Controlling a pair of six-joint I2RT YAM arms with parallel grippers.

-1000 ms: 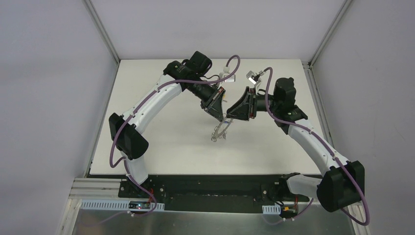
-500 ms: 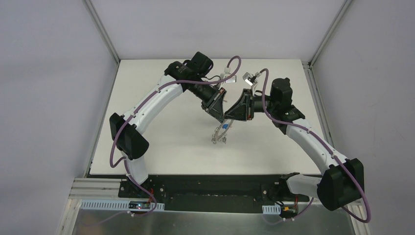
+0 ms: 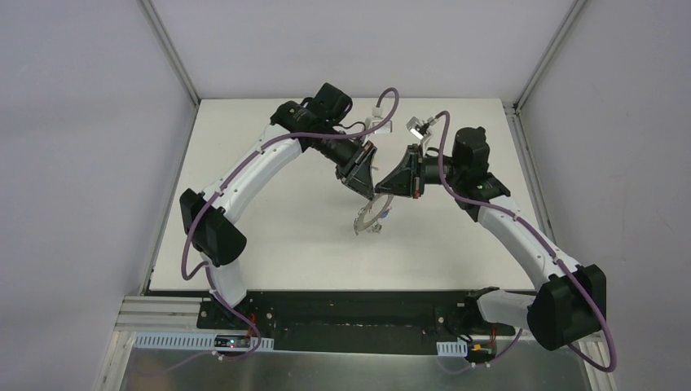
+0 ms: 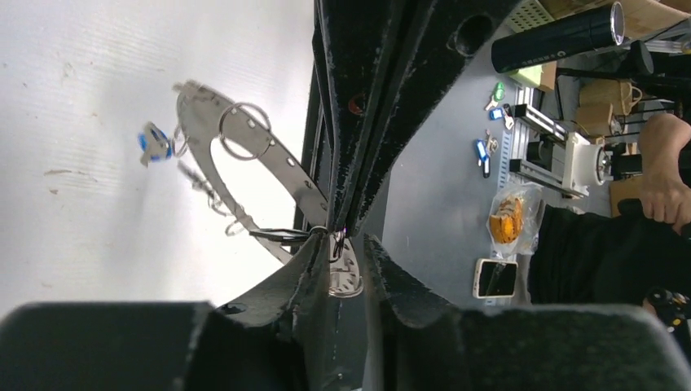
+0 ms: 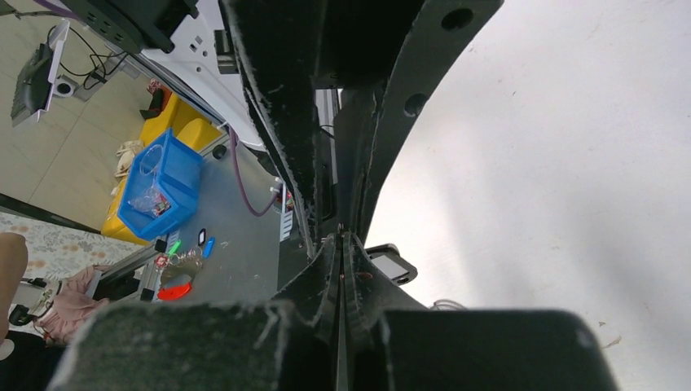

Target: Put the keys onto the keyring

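Table (image 3: 269, 204): white. Both of your arms reach in from the near edge, and their tips meet over the middle of it.

Keyring (image 4: 281, 169): you have it at the meeting point of the two grippers, just below them in the overhead view. It stands tilted, not flat. The near rim is up at the fingertips and the rest of the band slopes away over the table. Whether the far rim touches the surface, I cannot tell.

Left gripper (image 4: 344, 244): your jaws are parted by a narrow gap. The ring's near rim sits in that gap, close against one side, with a sliver of daylight on the other.

Right gripper (image 5: 338, 244): your jaws are pressed together, with no gap between the pads. Seen from the left wrist camera, its tips come down onto the ring's rim right at the left fingertips. Whether they pinch a bit of wire there or only touch metal is too small to make out.

Blue key (image 4: 153, 142): hangs outside the rim at the ring's far end, by a small loop. It is blurred.

Wire loop (image 4: 220, 132): a larger one, threaded through the band near that same end. More small wire bits trail along the outer rim. Keys or bare loops, I cannot tell.
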